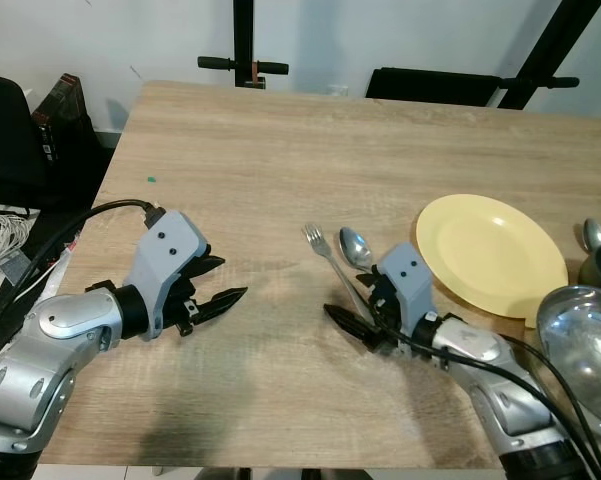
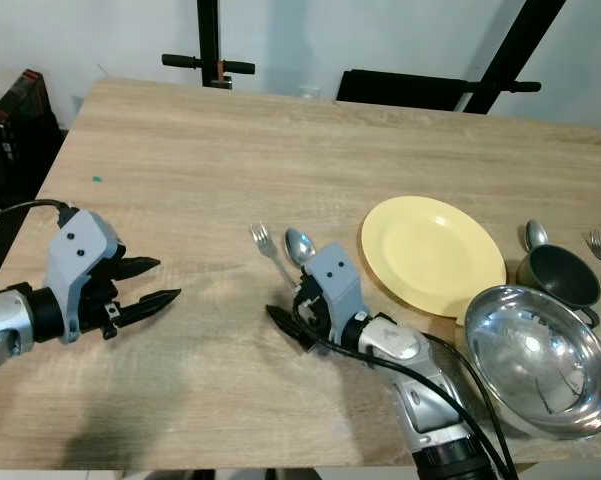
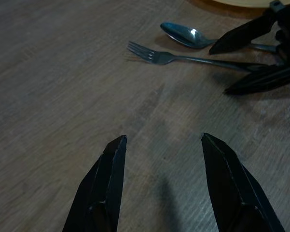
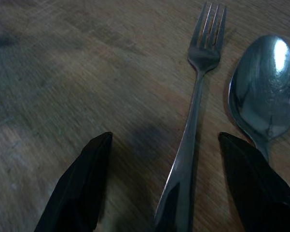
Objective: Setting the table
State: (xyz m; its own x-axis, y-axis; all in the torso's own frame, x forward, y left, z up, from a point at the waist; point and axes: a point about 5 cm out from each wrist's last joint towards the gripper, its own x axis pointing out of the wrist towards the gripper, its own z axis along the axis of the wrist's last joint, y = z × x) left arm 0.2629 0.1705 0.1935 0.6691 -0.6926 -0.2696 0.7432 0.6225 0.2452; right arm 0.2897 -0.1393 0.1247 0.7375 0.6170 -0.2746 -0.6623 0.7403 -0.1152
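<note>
My right gripper (image 4: 164, 183) rests low on the tabletop (image 1: 280, 150), jaws spread wide either side of the fork (image 4: 195, 111) handle, gripping nothing. The spoon (image 4: 265, 92) lies just beside it. My left gripper (image 3: 164, 183) hovers with jaws apart, empty.

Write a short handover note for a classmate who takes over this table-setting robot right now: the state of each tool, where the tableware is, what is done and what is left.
Left tool: open, holding nothing, low over bare wooden table on the robot's left.
Right tool: open, low at the table, its fingers either side of the fork's handle; not closed on it.
Fork and spoon: side by side, just left of the yellow plate.
Steel bowl, dark cup, a second spoon and second fork: bunched to the plate's right.
Done: plate laid.
Left: probably placing the fork, spoon and bunched items.
</note>
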